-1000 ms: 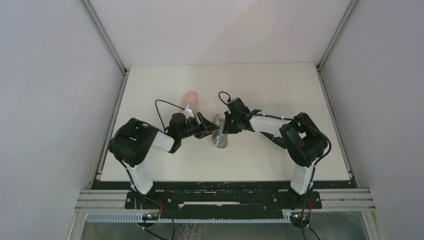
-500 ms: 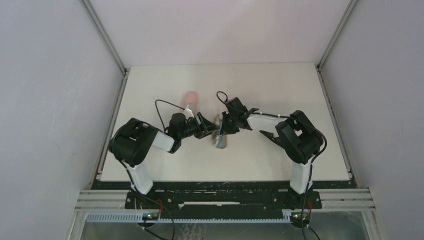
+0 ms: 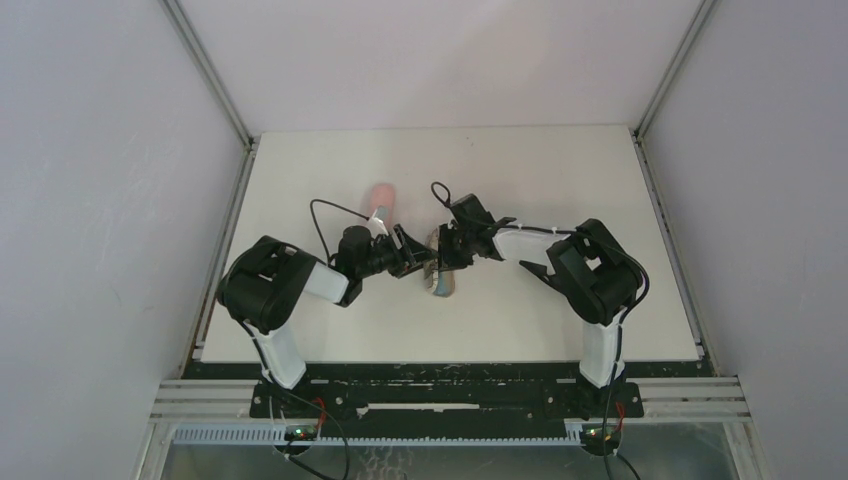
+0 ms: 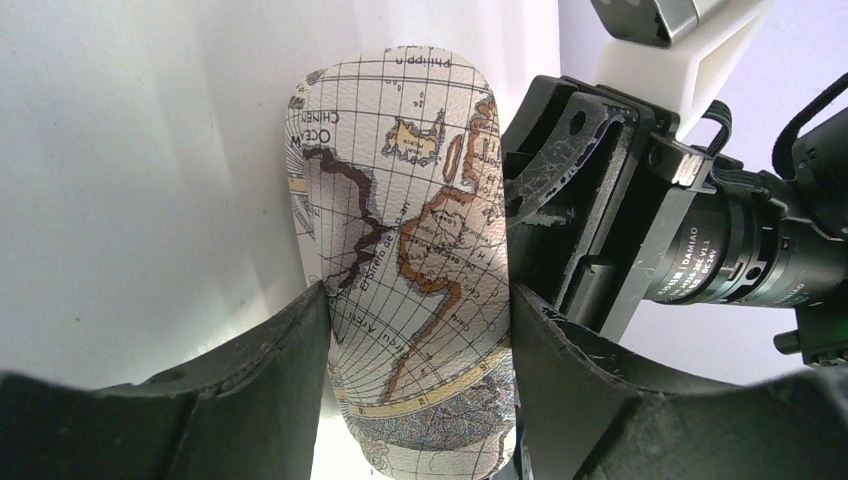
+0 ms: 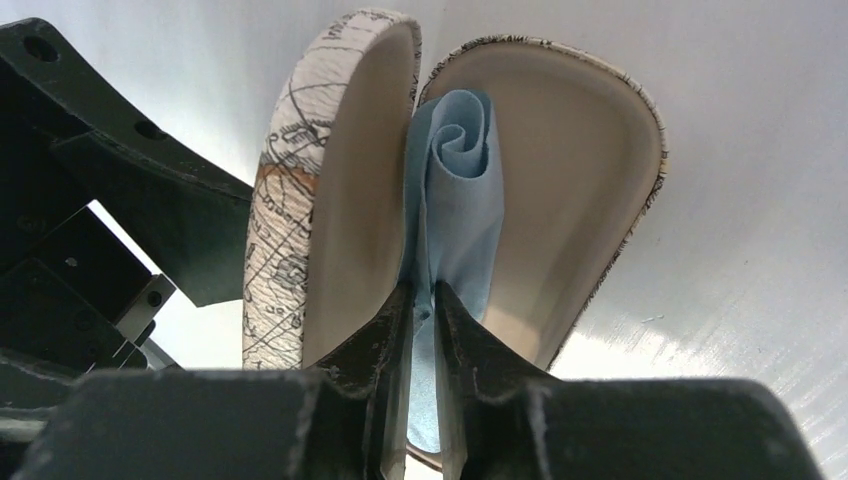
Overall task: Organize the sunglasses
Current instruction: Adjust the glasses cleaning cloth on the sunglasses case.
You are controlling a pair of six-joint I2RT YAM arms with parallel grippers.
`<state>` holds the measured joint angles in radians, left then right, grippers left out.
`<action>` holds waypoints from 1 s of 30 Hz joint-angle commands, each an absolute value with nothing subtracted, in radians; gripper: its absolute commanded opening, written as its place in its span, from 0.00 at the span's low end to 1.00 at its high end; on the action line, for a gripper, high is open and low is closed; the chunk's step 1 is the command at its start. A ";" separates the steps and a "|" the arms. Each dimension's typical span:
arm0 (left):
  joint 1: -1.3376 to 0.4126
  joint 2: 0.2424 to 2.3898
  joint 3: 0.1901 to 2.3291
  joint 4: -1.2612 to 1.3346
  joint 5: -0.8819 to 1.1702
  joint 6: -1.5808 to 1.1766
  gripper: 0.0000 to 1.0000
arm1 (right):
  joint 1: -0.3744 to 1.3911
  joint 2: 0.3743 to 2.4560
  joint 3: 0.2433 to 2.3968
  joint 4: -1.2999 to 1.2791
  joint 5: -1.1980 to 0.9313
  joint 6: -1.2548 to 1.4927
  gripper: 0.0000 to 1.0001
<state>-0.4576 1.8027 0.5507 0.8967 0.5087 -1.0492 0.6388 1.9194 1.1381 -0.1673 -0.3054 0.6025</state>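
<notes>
With the left gripper (image 4: 415,300) clamped around the map-print case (image 4: 400,150) and the right gripper (image 5: 422,300) pinching the blue cloth (image 5: 455,170) inside it — sunglasses unseen, perhaps beneath — a careless pull could drag the cloth out.

Cream table (image 3: 560,170), plain grey walls (image 3: 100,200)

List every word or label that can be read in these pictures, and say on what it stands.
"Philippin", upside down: map-print case, top end.
"OCEAN": same case, left edge.
"DAMIAO": black cylinder on the right arm; smaller print below unreadable.
Other map lettering: too small to read.
</notes>
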 commanded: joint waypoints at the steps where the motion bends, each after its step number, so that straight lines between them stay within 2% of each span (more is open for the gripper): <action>1: -0.460 1.789 0.565 0.972 0.532 -1.064 0.37 | 0.642 1.918 1.172 -0.088 -0.387 0.617 0.13; 7: -0.460 1.792 0.563 0.976 0.534 -1.064 0.37 | 0.640 1.890 1.147 -0.032 -0.410 0.629 0.15; 12: -0.460 1.791 0.563 0.977 0.535 -1.066 0.37 | 0.628 1.845 1.113 -0.020 -0.387 0.629 0.23; 26: -0.460 1.795 0.565 0.988 0.538 -1.074 0.36 | 0.600 1.753 1.045 -0.033 -0.298 0.625 0.21; 28: -0.461 1.796 0.566 0.989 0.538 -1.074 0.36 | 0.601 1.752 1.045 -0.048 -0.271 0.626 0.17; 30: -0.459 1.795 0.568 0.988 0.538 -1.075 0.36 | 0.601 1.754 1.045 -0.061 -0.257 0.627 0.07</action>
